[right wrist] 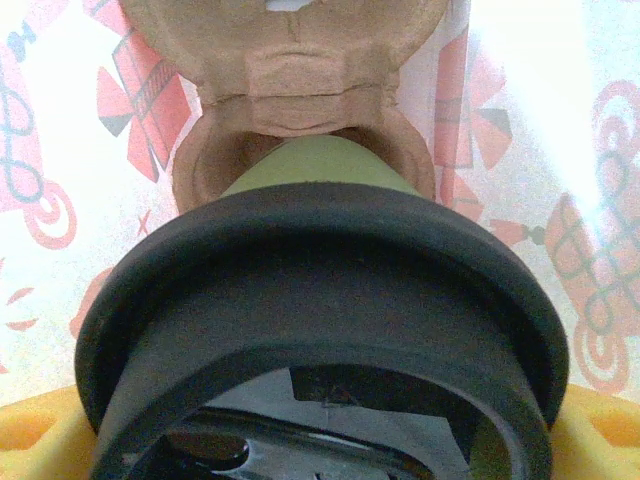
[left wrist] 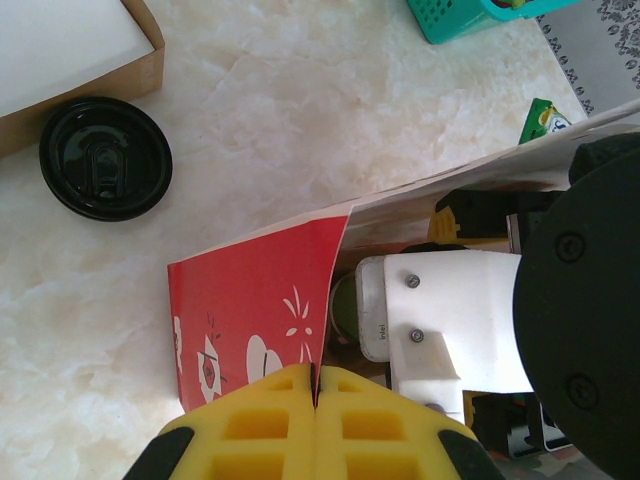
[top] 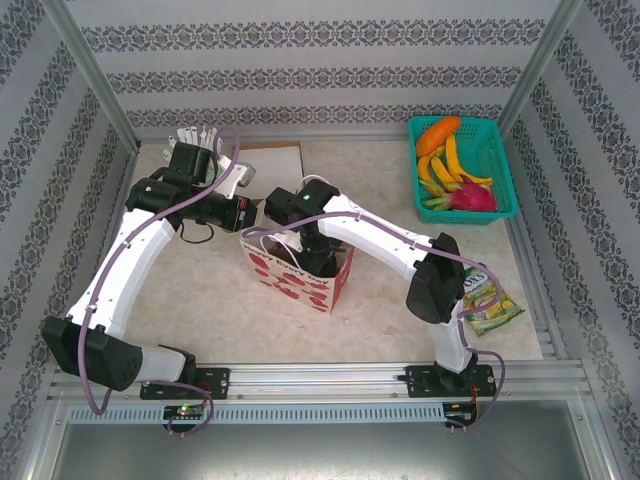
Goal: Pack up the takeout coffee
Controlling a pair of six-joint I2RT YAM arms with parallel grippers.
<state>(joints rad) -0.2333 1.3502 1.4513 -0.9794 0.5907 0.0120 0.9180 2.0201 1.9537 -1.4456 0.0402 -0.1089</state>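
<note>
In the top view the right arm's wrist dips into the open mouth of the red-and-white paper bag (top: 300,280) at the centre of the frame, and the bag walls hide what is inside. The right wrist view sits so close that the takeout coffee (right wrist: 320,290) is cut off at the bottom edge: its black lid spans most of the frame, and only a band of its green side shows above the lid. The right fingers (right wrist: 35,435) appear only as 2 yellow corners at the lower left and lower right, spread wide and pressed against either side of the lid, so the cup is gripped between them, inside the bag. Its base points toward a brown pulp cup carrier (right wrist: 300,90) at the top of the frame; whether they touch I cannot tell. The left wrist view shows the left fingers (left wrist: 270,420) at the bottom centre, closed tight on the upper edge of the bag's red side panel. That view also takes in the marble table (left wrist: 350,120), a round black lid (left wrist: 105,157) beside a cardboard box (left wrist: 60,60) at the upper left, and a corner of the teal basket (left wrist: 450,15) at the top.
</note>
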